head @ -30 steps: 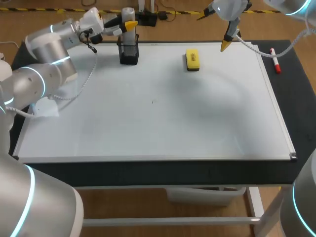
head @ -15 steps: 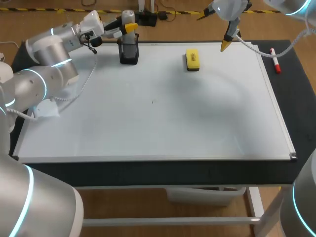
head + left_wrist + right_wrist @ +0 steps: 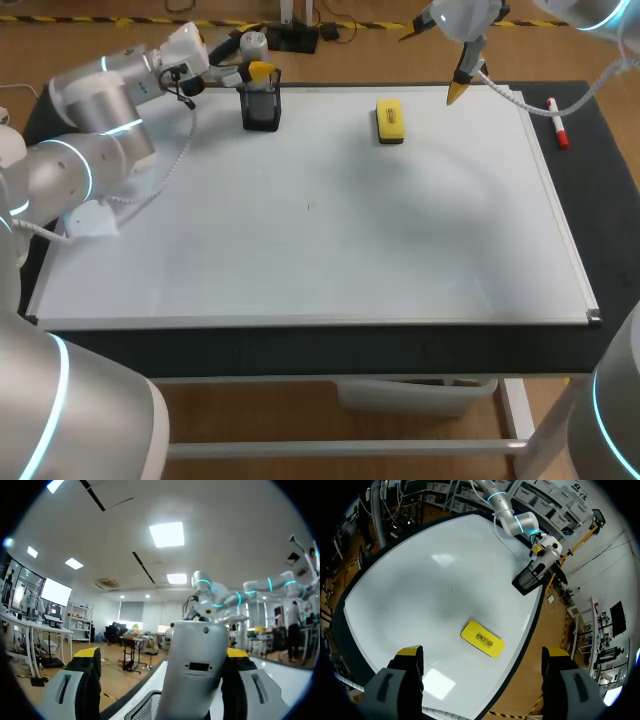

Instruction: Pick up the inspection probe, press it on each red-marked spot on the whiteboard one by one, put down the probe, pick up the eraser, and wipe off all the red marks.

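At the whiteboard's (image 3: 320, 230) far-left corner, the left gripper (image 3: 162, 656) is holding its fingers spread around the probe (image 3: 196, 666). The probe is standing on end in the black holder (image 3: 261, 108) and touching one finger only. The yellow eraser (image 3: 389, 120) is lying with its long axis running near-to-far.

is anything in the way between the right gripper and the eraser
Nothing visible does. The right gripper hangs open above the whiteboard, and the yellow eraser lies flat on it ahead of the fingers, with only bare board around it. The black holder stands well to the left of the eraser.
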Available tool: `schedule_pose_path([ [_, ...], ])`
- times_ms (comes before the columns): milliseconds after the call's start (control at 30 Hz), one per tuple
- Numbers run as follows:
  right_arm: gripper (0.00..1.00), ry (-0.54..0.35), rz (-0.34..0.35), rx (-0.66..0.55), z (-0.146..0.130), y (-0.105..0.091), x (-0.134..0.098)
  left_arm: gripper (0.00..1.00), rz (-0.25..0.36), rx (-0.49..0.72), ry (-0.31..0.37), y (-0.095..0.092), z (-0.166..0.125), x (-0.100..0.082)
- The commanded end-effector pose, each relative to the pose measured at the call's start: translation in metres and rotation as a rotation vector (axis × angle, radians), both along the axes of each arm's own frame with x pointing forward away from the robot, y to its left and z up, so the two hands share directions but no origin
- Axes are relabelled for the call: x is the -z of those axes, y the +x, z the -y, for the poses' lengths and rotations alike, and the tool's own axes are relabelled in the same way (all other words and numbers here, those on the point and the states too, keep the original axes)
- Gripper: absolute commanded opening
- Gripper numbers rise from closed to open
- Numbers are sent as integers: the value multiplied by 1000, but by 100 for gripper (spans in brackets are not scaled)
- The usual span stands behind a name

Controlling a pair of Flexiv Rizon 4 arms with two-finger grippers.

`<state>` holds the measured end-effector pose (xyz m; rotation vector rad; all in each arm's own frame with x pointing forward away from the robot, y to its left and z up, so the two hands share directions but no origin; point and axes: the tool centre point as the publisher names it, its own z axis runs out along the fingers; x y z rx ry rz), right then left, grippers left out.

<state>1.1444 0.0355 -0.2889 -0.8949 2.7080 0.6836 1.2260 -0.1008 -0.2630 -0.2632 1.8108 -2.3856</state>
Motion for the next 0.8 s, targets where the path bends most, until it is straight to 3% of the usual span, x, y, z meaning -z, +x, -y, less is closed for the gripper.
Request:
schedule_pose_path([
  [33, 100, -7, 0, 0, 0, 0, -2, 100, 121, 428, 21, 5, -5, 1],
  [133, 100, -7, 0, 0, 0, 0, -2, 100, 101, 409, 38, 4, -9, 1],
  [367, 100, -7, 0, 0, 0, 0, -2, 100, 97, 337, 169, -2, -18, 2],
  [433, 100, -7, 0, 0, 0, 0, -2, 100, 59, 286, 260, -4, -21, 1],
  [467, 100, -7, 0, 0, 0, 0, -2, 100, 64, 284, 256, -5, -22, 0],
  [633, 100, -7, 0, 0, 0, 0, -2, 100, 29, 187, 394, -14, -31, -1],
  [700, 100, -7, 0, 0, 0, 0, -2, 100, 8, 151, 407, -15, -34, 0],
  [800, 100, -7, 0, 0, 0, 0, -2, 100, -6, 60, 502, -17, -39, 1],
])
